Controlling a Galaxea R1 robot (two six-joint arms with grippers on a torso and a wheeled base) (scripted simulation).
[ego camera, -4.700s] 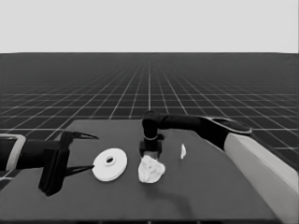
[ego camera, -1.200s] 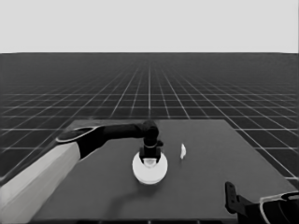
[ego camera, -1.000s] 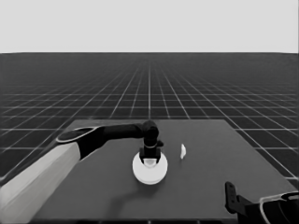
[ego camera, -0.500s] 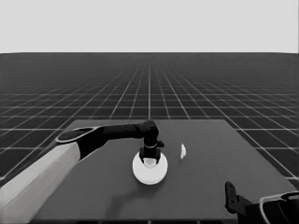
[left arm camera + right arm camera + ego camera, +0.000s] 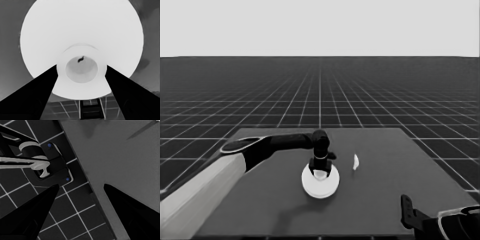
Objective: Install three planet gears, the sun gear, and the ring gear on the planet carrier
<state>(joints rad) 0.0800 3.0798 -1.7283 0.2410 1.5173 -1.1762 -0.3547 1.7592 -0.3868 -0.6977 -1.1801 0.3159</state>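
Larger round part (image 5: 320, 183) sits at centre of the head view, slightly below the middle, on the tabletop (image 5: 385, 190). It lies flat, hole up, and hides anything beneath it; no gears visible anywhere in view.

Left claw (image 5: 320, 171) comes in from the lower left of the head view, arm running pale grey then black, and points straight down onto the upper-middle area of that part. In the left wrist view the part (image 5: 82, 37) fills the upper and middle frame, with a raised hub and hole at frame centre. The two fingers (image 5: 37, 97) sit either side of the hub, each edge touching or just beside the hub's outer wall. Left claw (image 5: 81, 75) reads as closed on the hub of the larger round part, fingers spread only as wide as the hub.

Thin white piece (image 5: 356, 161) stands right of the part in the head view, near but apart from it and from the left claw.

Right claw (image 5: 407, 212) is parked at the lower right corner of the head view, over the tabletop's near right edge. Right wrist view shows its fingers (image 5: 32, 217) wide apart, nothing between them, with tabletop corner (image 5: 120, 165) and floor grid (image 5: 72, 210) behind.
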